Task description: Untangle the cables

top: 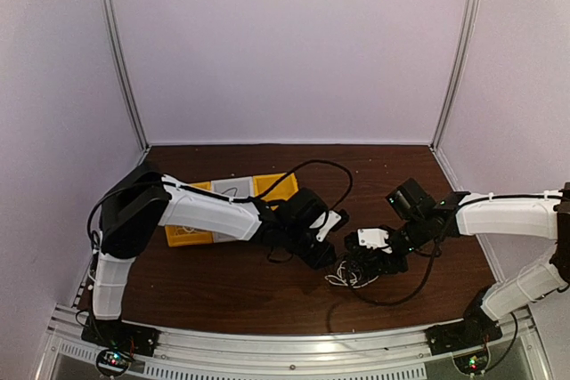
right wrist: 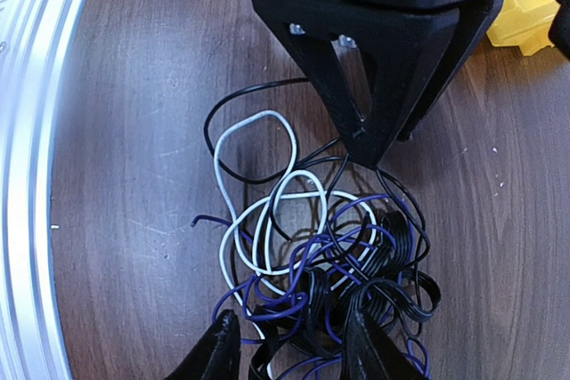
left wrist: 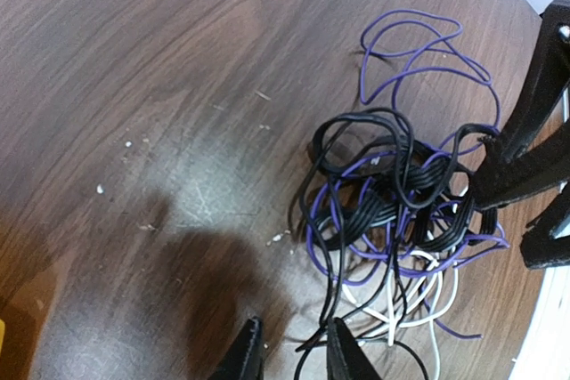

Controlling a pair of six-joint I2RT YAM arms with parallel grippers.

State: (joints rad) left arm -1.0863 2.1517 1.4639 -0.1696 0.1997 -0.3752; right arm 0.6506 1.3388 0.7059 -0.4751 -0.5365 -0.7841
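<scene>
The cables point(left wrist: 401, 211) lie in one knot on the brown table: black ribbed loops, thin purple cord and white cord point(right wrist: 267, 211), also seen from above point(top: 352, 275). My left gripper point(left wrist: 292, 351) stands low at the knot's near edge, its jaws apart. One thin black strand point(left wrist: 331, 309) runs between them, close to the right finger. In the right wrist view its tips point(right wrist: 365, 149) sit over the far side of the knot. My right gripper point(right wrist: 294, 351) is open and straddles the black and purple loops point(right wrist: 374, 291).
Yellow bins point(top: 191, 234) stand at the back left behind the left arm, and a corner of one point(right wrist: 525, 15) shows in the right wrist view. The table's metal front rail point(right wrist: 27, 175) runs close beside the knot. Both arms meet at mid-table.
</scene>
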